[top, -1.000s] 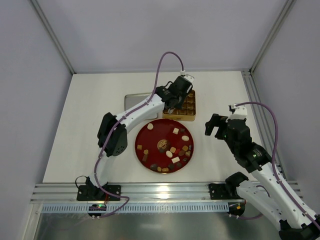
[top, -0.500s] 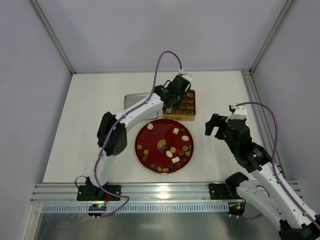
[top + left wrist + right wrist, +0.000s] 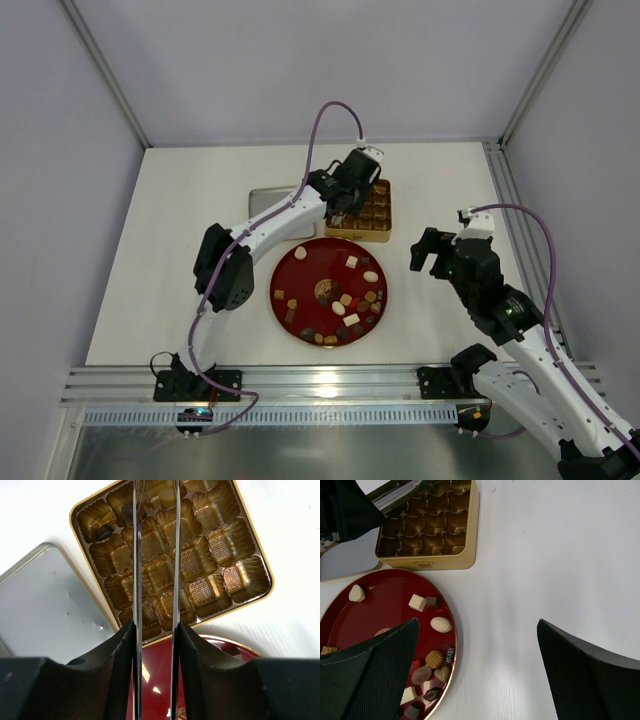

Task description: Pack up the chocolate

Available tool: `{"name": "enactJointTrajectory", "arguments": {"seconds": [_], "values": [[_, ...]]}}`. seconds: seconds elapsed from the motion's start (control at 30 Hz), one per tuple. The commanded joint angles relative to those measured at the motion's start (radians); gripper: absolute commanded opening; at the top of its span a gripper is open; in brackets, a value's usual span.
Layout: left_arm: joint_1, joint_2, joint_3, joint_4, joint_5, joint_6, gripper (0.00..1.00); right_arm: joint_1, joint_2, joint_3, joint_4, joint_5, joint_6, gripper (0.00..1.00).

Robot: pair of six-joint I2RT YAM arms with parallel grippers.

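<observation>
While most of the chocolate (image 3: 440, 624) lies loose on the red plate (image 3: 380, 605) near me, my left hand (image 3: 155, 495) hangs over the gold tin (image 3: 240, 578) at the far side of the desk (image 3: 545, 555), fingers parted, nothing visible between them. Two dark pieces (image 3: 105, 531) sit in far-left cells, one just beside a finger. Lifting off at a slant could, I judge, nudge that piece out or snag the thin tray. My right hand (image 3: 477, 624) hovers wide open and empty, right of the plate.
</observation>
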Motion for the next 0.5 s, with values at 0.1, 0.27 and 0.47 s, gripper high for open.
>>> {"name": "enactJointTrajectory", "arguments": {"seconds": [0.1,0.27,0.47], "values": [[0.006,-0.042,0.051,0.015,0.001,0.013,0.38,0.0,-0.008,0.036,0.0,0.017,-0.013,1.0],[0.006,-0.119,0.048,-0.009,0.023,-0.004,0.38,0.0,-0.01,0.035,0.006,0.015,-0.011,1.0],[0.003,-0.287,-0.035,-0.077,0.104,-0.084,0.38,0.0,-0.018,0.038,0.011,0.012,-0.013,1.0]]}}
